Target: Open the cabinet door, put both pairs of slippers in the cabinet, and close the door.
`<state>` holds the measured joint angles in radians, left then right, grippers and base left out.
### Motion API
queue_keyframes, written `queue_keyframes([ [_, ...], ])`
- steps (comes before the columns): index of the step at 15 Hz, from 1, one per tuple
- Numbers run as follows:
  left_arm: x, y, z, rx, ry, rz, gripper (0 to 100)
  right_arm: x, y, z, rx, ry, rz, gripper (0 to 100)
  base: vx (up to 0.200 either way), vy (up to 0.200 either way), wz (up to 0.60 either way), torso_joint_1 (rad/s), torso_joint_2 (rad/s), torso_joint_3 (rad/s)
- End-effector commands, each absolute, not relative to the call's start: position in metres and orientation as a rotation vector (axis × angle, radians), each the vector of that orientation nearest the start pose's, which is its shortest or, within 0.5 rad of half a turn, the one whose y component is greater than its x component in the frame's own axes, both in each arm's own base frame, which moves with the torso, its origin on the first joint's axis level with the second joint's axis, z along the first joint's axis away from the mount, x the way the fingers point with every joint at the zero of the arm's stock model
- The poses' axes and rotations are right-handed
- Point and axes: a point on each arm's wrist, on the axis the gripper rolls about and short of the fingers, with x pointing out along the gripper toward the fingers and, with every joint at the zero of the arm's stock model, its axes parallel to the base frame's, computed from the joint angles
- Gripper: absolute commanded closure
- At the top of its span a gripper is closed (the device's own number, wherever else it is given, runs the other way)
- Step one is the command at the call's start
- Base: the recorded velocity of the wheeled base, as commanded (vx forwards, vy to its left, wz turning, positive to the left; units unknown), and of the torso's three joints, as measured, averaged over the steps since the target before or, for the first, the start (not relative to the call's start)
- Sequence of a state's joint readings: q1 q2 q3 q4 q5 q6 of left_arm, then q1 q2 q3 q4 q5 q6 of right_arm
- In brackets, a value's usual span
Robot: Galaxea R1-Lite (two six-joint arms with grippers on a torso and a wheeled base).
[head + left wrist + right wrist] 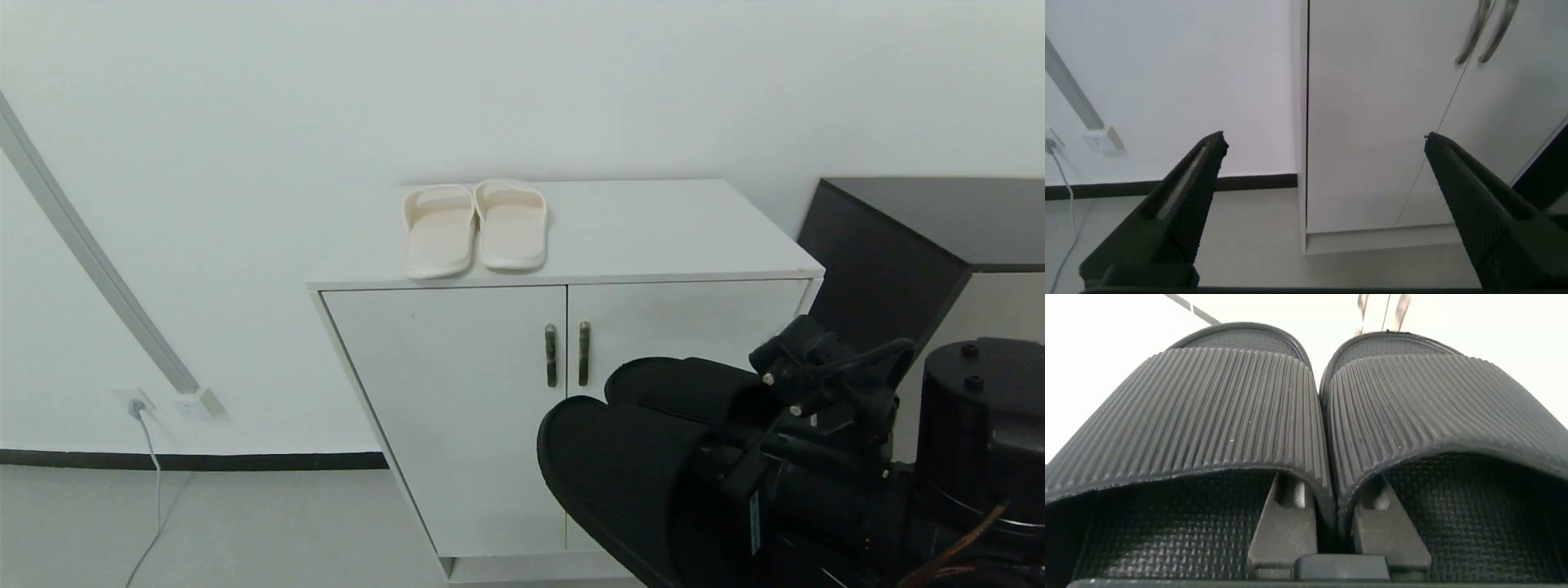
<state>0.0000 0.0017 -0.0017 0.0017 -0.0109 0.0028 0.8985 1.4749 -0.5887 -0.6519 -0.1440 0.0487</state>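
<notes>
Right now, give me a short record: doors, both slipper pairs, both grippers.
doors: both shut
cream slippers: side by side on cabinet top
black slippers: pressed together in right gripper, in front of the doors
left gripper: open, empty, facing the cabinet
right gripper: shut on black slippers

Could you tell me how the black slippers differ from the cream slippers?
The black slippers are dark, the cream slippers pale. The cream slippers lie flat on top of the cabinet; the black slippers are held tilted in the right tool. Both pairs sit side by side, outside the cabinet.
</notes>
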Motion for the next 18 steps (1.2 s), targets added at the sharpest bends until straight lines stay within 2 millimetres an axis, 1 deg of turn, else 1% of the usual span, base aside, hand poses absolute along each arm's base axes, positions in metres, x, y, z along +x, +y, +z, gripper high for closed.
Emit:
queue_keyframes([
  [1,-0.0228,-0.0002,0.0758,0.003,0.002,-0.011,0,0.1516,0.1854,0.1871,-0.073,0.227,0.746,100,0.0,0.0,0.0,-0.188,0.51,0.315],
  [11,-0.0228,-0.0002,0.0758,0.0,0.002,-0.011,0,0.1513,0.185,0.182,-0.085,0.244,0.745,100,0.0,0.0,0.0,-0.146,0.47,0.325],
  [18,-0.0228,-0.0002,0.0758,0.002,0.002,-0.011,0,0.1507,0.1843,0.1798,-0.081,0.225,0.746,100,0.0,0.0,0.0,-0.054,0.45,0.384],
])
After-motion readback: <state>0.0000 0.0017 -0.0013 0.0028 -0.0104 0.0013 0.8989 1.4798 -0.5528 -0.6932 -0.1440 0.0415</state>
